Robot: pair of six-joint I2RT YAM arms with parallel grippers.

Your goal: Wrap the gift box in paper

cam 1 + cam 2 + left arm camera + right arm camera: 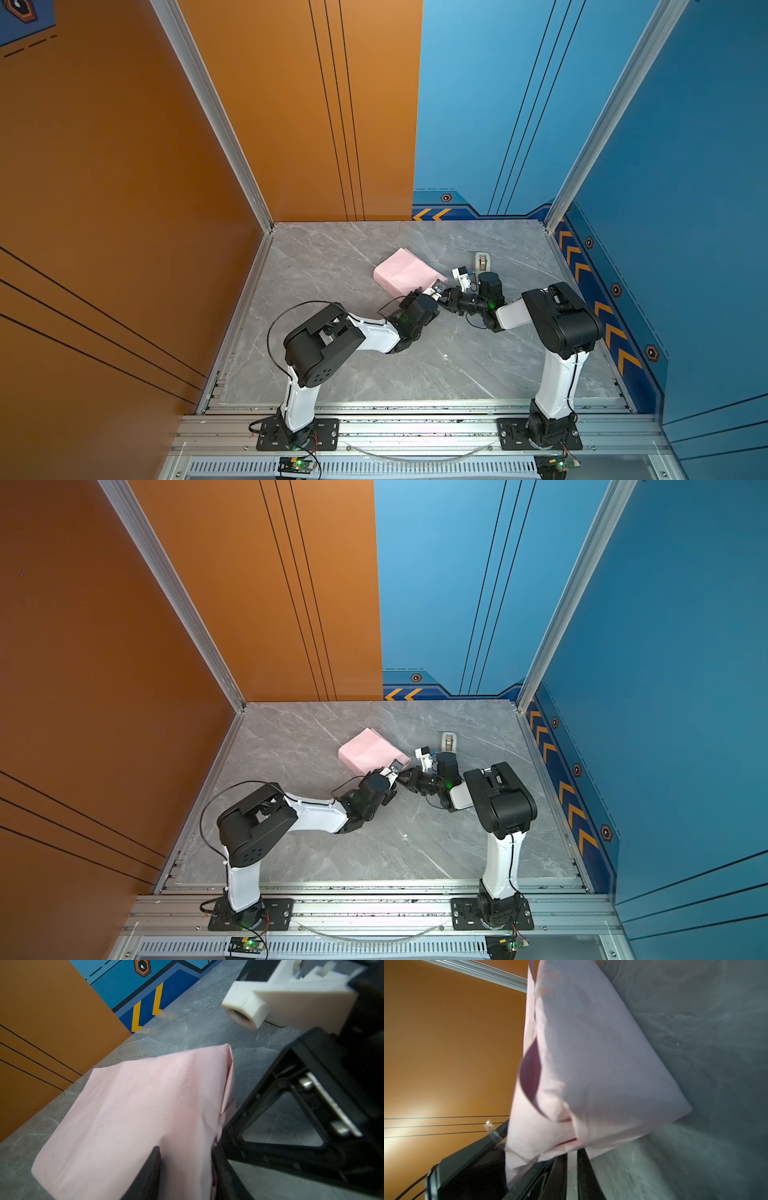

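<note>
Robot lab cell: aluminium frame, orange panel, blue panel, marble-patterned tabletop.

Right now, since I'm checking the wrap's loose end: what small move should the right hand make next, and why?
Probably ease the right hand in and close its jaws on the paper's loose flap, to fold it in. The left hand pinches the folded end of the pale pink creased paper, the right's jaws stand slightly apart and empty, and that end gapes open.
</note>
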